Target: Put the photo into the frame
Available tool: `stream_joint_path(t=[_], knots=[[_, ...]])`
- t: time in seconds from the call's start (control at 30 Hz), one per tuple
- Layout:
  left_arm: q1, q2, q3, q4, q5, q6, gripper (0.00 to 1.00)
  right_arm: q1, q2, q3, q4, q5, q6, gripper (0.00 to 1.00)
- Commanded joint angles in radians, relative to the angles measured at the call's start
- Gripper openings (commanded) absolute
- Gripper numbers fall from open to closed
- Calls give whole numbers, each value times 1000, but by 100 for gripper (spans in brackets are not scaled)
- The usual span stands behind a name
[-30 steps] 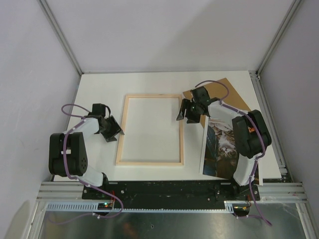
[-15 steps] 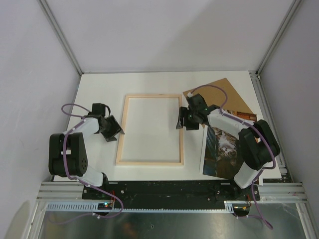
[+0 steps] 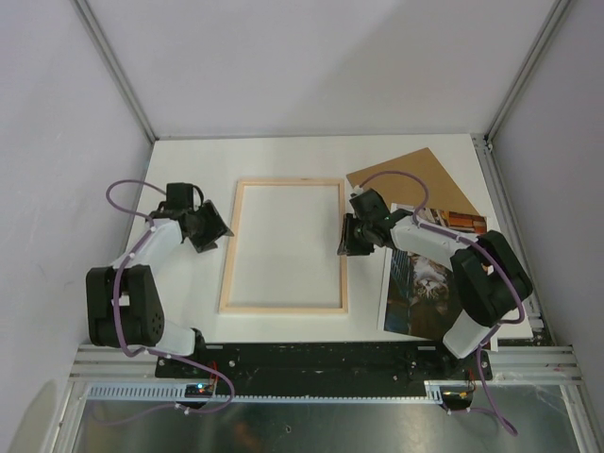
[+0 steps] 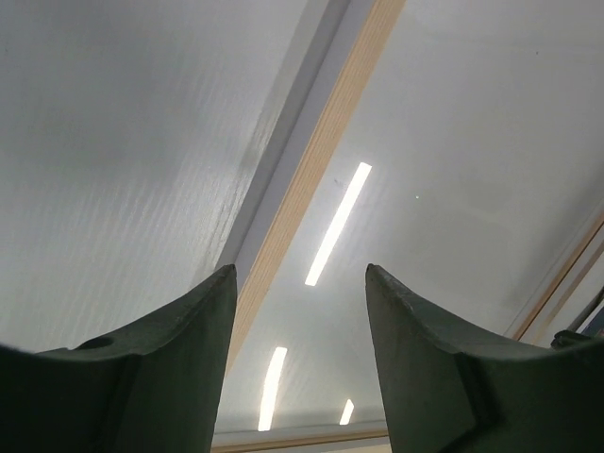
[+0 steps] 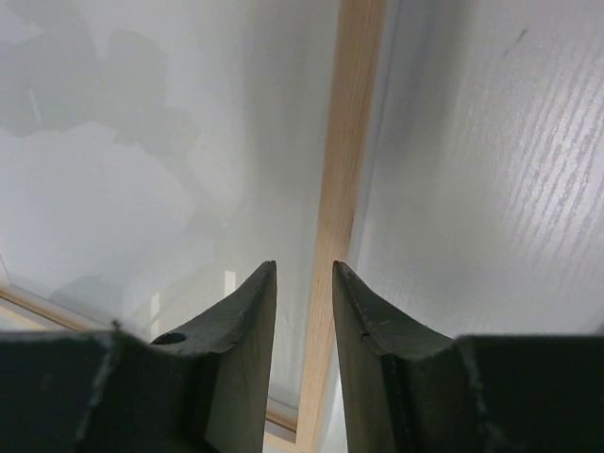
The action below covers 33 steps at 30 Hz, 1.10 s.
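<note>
Frame (image 3: pixel 229 247) lies flat mid-table (image 3: pixel 189 160), pale-wood side up, long rails running near-to-far. Its inner pane is glossy and reflects strip lights in the L wrist view. Photo (image 3: pixel 422 283) (cat among books) lies face up on the table's R side, outside the frame and just beside its R rail w/o touching. Its far end is by the brown backing board (image 3: pixel 406 172), and the R arm covers part of it. L gripper (image 3: pixel 215 229) sits just off the frame's L rail approx mid-length. Its fingers stand wide apart w/ nothing btwn them; the L wrist cam shows the rail and pane beyond the tips. R gripper (image 3: pixel 345 243) is at the frame's R rail, approx mid-length, tilted down. In the R wrist view its fingers (image 5: pixel 247 311) leave only a narrow gap, w/ the wood rail (image 5: pixel 347 142) lined up in that gap. Can't tell if the pads actually pinch the rail or just straddle it. Frame shows no lift in the top view; all four rails look flat on the table.
</note>
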Motion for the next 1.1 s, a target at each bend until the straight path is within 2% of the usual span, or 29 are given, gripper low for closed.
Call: stream_joint_path(t=[0.0, 0.3, 0.73, 1.07], knots=[[-3, -49, 39, -4, 38, 48, 63, 10, 26, 4, 66, 23, 23, 34], [-3, -71, 50, -4, 66, 70, 66, 14, 24, 9, 38, 92, 10, 36], [-6, -80, 46, -4, 87, 63, 66, 9, 44, 8, 35, 102, -3, 35], [-9, -113, 47, -3, 96, 58, 67, 15, 83, 25, 71, 77, 1, 27]])
